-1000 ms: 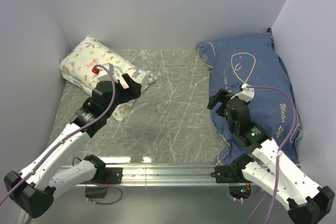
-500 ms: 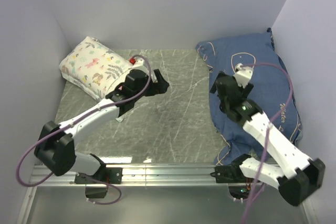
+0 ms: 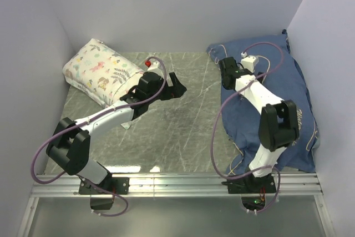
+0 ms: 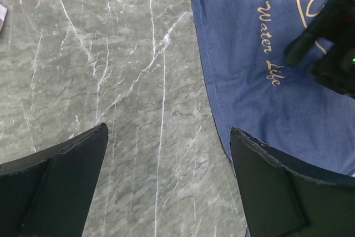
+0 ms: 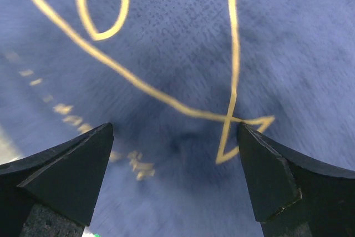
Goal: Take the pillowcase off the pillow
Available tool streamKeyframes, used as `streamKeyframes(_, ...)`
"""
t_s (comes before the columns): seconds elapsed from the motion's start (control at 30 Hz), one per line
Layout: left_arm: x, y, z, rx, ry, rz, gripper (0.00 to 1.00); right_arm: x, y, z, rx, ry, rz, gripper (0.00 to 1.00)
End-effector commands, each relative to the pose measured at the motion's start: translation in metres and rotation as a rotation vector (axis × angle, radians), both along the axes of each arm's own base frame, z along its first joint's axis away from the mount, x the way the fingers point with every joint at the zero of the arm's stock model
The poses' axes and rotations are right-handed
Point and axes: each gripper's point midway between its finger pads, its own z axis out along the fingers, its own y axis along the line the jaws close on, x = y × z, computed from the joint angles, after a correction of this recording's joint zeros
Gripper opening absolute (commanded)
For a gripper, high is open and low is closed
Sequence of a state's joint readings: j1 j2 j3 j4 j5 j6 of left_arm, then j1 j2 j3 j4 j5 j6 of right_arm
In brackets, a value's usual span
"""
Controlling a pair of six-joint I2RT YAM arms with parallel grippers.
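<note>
Both arms swung toward pillowcase (image 3: 288, 81); right gripper (image 5: 175, 130) now above its fish drawing.
Jaws spread, nothing held; left gripper (image 4: 169, 132) likewise agape, left of pillowcase (grasp not yet begun).

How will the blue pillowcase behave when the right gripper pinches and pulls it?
Probably floppy: the pillowcase shows soft creases near its edge, so it should bunch when pinched. It looks plump, so its contents may drag along. The coarse weave under the open right gripper suggests fair grip.
</note>
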State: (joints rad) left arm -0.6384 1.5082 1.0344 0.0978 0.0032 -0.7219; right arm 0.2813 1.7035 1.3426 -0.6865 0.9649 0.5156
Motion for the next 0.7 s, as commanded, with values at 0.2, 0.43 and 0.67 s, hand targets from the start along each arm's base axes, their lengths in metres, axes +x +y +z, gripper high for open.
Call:
streamKeyframes(0.2,0.008,-0.005,0.035,-0.031,-0.082,-0.009,0.96,0.017,-0.027,-0.050,-0.004,0.126,-0.031,0.84)
streamKeyframes(0.43,0.014,-0.004,0.044,-0.036,-0.097,-0.002,0.96,0.024,0.006,-0.035,0.132,0.070,0.092,0.00)
streamKeyframes(0.67,0.035,0.000,0.034,-0.050,-0.100,0.018,0.99,0.010,0.128,0.060,0.332,-0.150,0.507,0.00)
